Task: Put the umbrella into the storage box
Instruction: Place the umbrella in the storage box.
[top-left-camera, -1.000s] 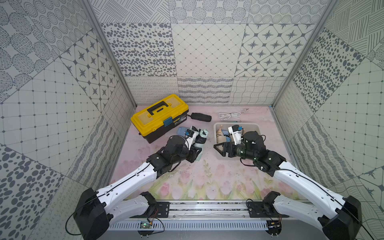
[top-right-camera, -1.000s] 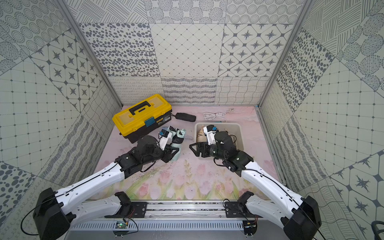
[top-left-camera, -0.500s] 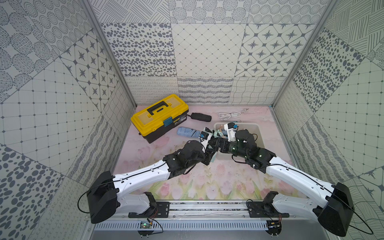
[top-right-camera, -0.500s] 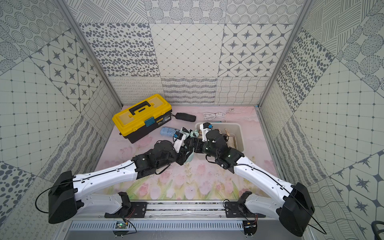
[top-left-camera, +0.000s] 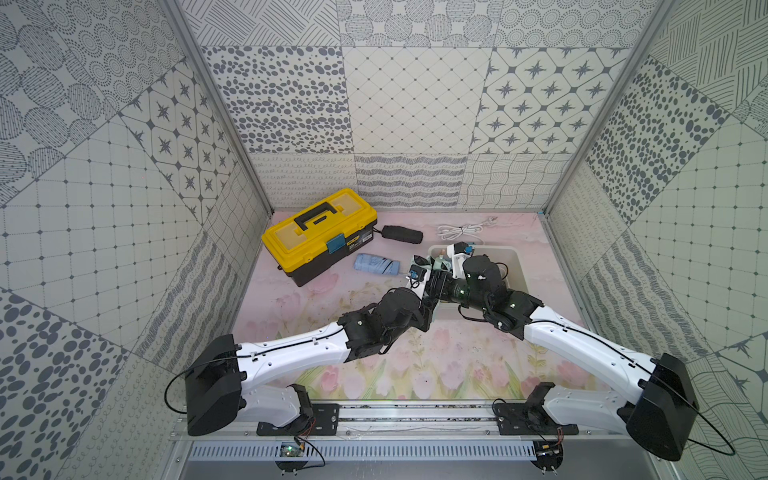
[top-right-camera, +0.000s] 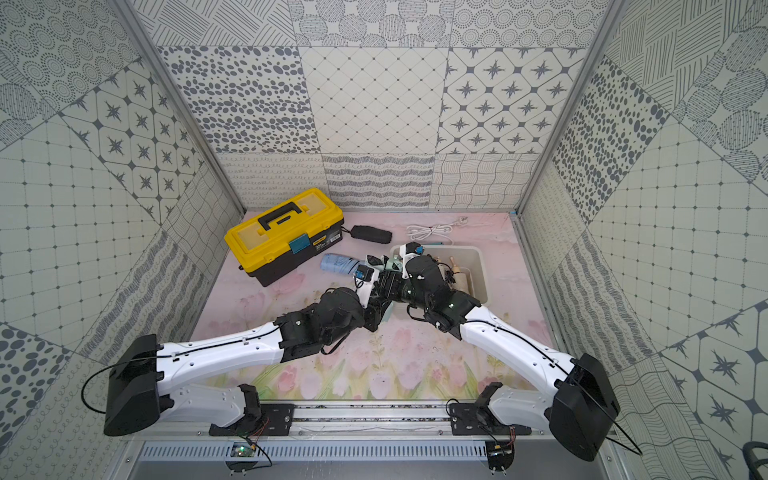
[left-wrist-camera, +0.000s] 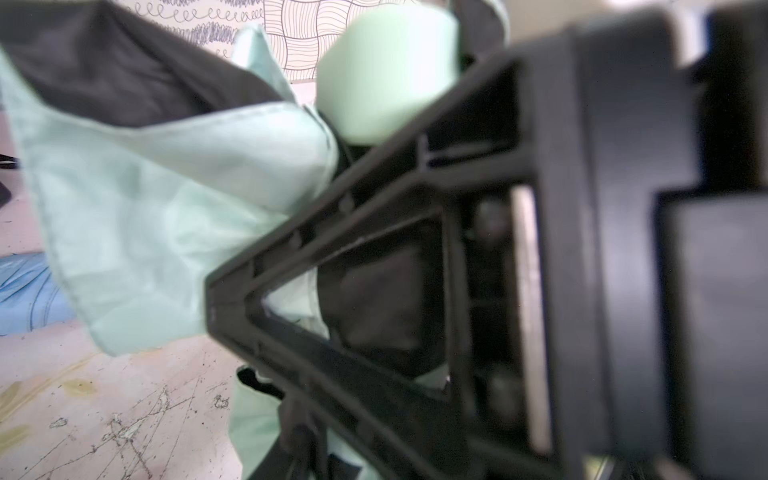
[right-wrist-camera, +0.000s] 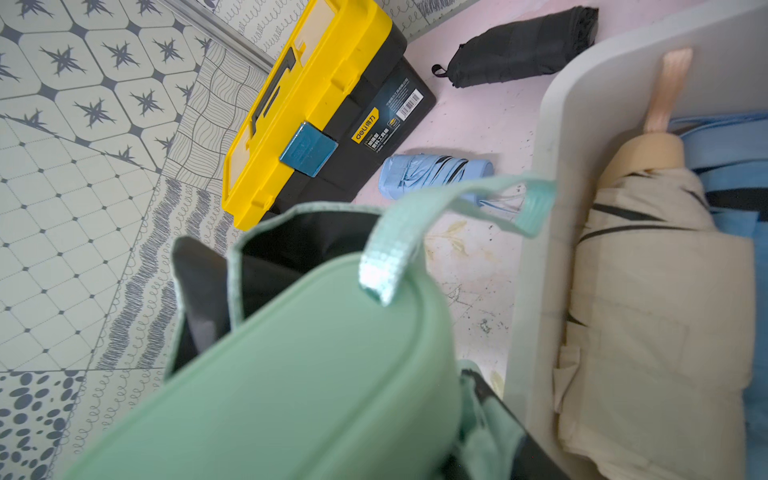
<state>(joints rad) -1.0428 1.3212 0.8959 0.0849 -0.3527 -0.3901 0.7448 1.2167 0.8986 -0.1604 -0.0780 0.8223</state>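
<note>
Umbrella (right-wrist-camera: 291, 374) btwn L gripper (top-left-camera: 429, 308), R gripper (top-left-camera: 436, 286), beside box (right-wrist-camera: 536, 270).

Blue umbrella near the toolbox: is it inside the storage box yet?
No, the blue umbrella lies beside the yellow toolbox, outside the storage box's rim.

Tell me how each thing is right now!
Green umbrella: folded, held by left gripper.
Right gripper: by green umbrella, grip unclear.
Blue umbrella: folded, lying on table.
Black umbrella: folded, lying on table.
Beige umbrella: folded, lying in box.
Toolbox: shut.
Cable: coiled.
</note>
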